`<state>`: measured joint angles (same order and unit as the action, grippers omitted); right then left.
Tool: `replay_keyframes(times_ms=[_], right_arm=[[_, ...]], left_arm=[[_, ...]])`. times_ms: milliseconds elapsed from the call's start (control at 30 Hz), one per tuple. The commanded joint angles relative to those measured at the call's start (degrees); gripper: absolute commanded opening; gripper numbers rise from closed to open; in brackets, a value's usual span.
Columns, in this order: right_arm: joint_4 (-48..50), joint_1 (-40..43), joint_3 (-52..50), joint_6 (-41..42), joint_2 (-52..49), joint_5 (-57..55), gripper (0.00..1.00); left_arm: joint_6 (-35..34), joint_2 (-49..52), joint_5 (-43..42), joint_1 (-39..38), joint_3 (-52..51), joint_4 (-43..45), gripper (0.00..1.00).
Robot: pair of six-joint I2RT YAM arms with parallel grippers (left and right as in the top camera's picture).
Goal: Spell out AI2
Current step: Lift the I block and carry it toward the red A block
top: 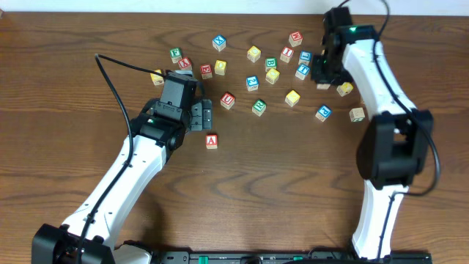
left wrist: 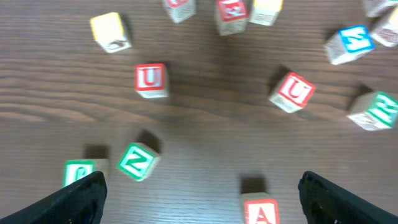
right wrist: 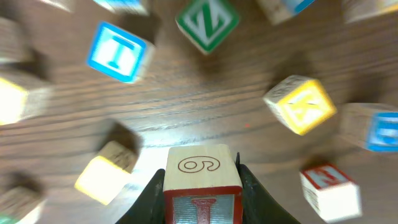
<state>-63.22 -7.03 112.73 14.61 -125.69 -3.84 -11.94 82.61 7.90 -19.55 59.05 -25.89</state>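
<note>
Table (top: 278, 183) dark wood-grain, satin sheen; I block (right wrist: 202, 169) pale wood, red-painted face.

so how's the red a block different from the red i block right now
Small wooden cube with red A: lies loose, unheld; small wooden cube with red I: clamped between the right fingers. The A stands alone, apart from the scattered blocks; the I is among them. Both: wooden, red-lettered.
</note>
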Motion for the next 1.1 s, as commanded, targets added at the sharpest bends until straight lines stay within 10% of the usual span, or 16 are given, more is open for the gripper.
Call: replay_keyframes(times_ms=[0,200,600,1067], right_arm=[[-0.44,-1.05,1.4,-0.48,6.29,-0.09,0.16],[-0.5,-4.28,1.4,-0.46,12.72,-0.15,0.17],[-2.34,-16.17,1.4,1.27,16.28,-6.27,0.15],[-2.1,-23.78,0.76,4.66,13.97,-11.04,0.15]], left_arm=[[0.61,-0.72,6.47,0.26,1.2,-0.85,0.97],[3.13,-0.72,5.49,2.91,1.2,-1.95,0.97],[18.34,-0.74,-25.22,24.55,1.2,-6.73,0.97],[19.8,-0.74,-26.53,30.99,1.2,-10.67,0.97]])
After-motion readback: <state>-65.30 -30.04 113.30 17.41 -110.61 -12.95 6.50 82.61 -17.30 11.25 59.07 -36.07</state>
